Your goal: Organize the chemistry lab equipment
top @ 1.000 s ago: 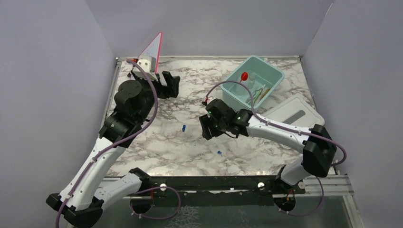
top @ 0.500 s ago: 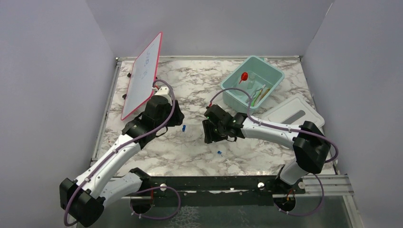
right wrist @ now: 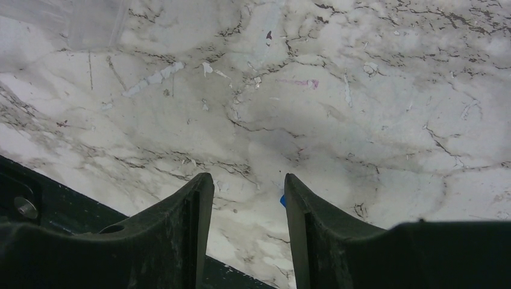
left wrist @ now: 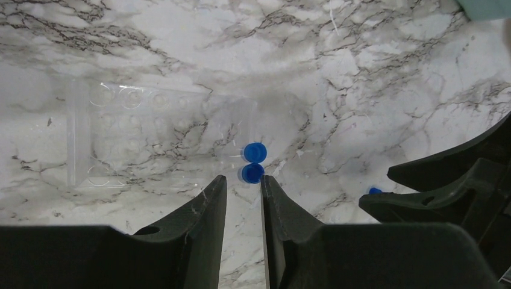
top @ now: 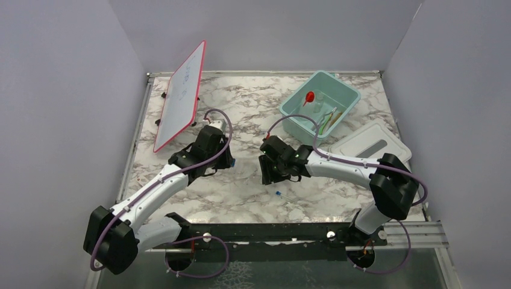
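Plainly, the sorting is well along but not finished. Nearest of all, a lone tube with a blue cap lies loose on the marble table. It is just on the near side of the right claw. That claw hangs low over the stone with its jaws a fair way apart and nothing between them; only a sliver of blue shows beside its right finger. A little farther off and to the left, the left claw shows its jaws narrow. A blue cap sits right at their tips, and a second cap touches it just beyond. Whether the jaws actually pinch that tube I cannot tell. Holding both capped tubes, a clear rack with round wells lies flat on the table. At the far left a whiteboard with a pink edge stands tilted. At the far right the teal tub already holds the red funnel and several thin pieces too small to name. Its white lid lies off, just beside it on the near right. So most of the gear looks put away. By my reckoning only the loose tube on the table remains to be housed, and perhaps the lid set on after.
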`<action>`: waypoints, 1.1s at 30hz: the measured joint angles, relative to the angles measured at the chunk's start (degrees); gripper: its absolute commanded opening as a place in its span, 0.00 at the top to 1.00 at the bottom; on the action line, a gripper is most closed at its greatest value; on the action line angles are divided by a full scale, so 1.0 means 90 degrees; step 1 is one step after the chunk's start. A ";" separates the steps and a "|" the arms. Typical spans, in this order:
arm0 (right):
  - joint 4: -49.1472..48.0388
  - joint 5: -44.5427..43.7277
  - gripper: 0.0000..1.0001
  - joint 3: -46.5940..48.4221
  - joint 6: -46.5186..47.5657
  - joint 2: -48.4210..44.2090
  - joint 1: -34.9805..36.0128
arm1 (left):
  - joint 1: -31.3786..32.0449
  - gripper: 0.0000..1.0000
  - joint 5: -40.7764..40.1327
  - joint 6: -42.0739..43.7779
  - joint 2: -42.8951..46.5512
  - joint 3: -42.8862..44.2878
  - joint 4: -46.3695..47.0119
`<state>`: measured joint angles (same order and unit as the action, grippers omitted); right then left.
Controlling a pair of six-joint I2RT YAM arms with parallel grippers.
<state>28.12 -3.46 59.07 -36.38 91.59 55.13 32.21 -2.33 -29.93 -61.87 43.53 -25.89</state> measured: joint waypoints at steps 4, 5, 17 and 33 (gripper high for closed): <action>-0.0010 0.0000 0.50 0.0000 0.0066 0.0070 -0.0002 | 0.0000 0.70 0.0029 0.0010 -0.0097 -0.0168 0.0012; -0.0012 0.0002 0.50 0.0000 0.0083 0.0090 0.0000 | 0.0000 0.70 0.0039 0.0010 -0.0126 -0.0199 0.0036; -0.0022 0.0002 0.50 0.0000 0.0245 0.0182 0.0000 | 0.0000 0.71 0.0063 0.0000 -0.0187 -0.0223 0.0245; -0.0063 0.0007 0.51 0.0002 0.0262 0.0289 0.0000 | 0.0000 0.71 0.0053 -0.0002 -0.0136 -0.0236 0.0410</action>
<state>27.55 -3.40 59.09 -34.02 94.19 55.13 32.21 -1.85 -29.95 -63.09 41.41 -22.20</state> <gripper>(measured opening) 0.492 0.308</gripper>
